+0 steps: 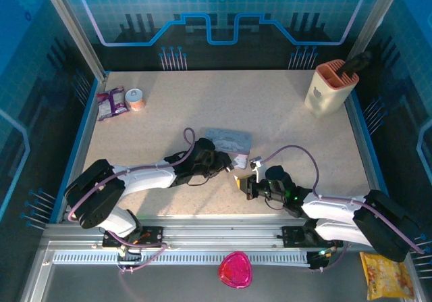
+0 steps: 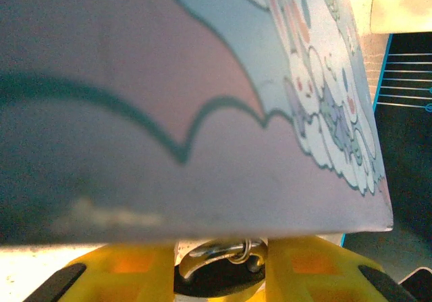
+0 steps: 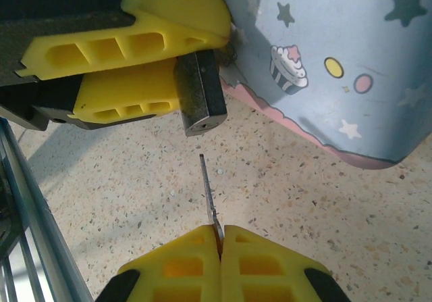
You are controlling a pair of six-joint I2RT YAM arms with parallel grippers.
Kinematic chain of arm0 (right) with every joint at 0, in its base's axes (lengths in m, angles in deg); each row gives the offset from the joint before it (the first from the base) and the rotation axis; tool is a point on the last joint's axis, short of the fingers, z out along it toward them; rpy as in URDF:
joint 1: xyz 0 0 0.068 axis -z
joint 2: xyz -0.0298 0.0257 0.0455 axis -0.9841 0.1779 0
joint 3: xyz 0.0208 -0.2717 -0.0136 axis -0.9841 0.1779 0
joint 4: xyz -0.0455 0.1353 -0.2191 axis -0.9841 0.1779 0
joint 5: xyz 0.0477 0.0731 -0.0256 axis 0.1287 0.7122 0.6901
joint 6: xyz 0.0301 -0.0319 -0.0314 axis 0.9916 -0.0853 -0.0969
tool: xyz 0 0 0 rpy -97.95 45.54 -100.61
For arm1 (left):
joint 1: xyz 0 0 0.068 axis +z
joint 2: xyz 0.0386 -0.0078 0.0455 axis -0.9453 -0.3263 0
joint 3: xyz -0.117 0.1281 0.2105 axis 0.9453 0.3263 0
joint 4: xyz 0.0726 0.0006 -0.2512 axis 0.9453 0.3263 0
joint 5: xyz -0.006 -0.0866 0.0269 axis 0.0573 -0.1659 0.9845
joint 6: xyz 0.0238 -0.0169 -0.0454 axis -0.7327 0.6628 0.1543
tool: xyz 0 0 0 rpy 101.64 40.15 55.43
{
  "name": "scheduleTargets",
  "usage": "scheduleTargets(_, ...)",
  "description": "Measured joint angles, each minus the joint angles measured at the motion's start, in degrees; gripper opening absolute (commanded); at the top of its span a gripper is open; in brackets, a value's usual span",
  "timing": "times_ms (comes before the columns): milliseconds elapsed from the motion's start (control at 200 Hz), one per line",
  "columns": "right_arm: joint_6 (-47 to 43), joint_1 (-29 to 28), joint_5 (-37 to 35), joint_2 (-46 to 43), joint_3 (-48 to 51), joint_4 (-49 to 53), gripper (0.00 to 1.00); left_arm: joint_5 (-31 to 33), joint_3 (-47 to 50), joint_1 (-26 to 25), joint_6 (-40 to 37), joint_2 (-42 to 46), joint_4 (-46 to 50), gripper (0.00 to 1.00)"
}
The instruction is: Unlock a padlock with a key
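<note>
The left tool pinches the dark, blocky padlock. The right tool pinches the thin metal key, whose tip is near the padlock.

gap: bare counter between the key tip and the padlock | in the way: blue tin just beside the padlock, left jaws clamped on the padlock | far counter: open in the middle, tan holder and snack packs in the corners

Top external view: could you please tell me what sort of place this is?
Probably a robot lab work cell: a speckled table enclosed by blue printed panels, with two arms bolted to an aluminium rail.
</note>
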Motion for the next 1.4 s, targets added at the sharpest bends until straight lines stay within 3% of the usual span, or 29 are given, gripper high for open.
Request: scheduleTargets(1396,0.7,0.0,-1.7,1.9,0.0,-4.7,0.00,-1.8,1.6,0.2,3.5,0.3,-3.3,0.11)
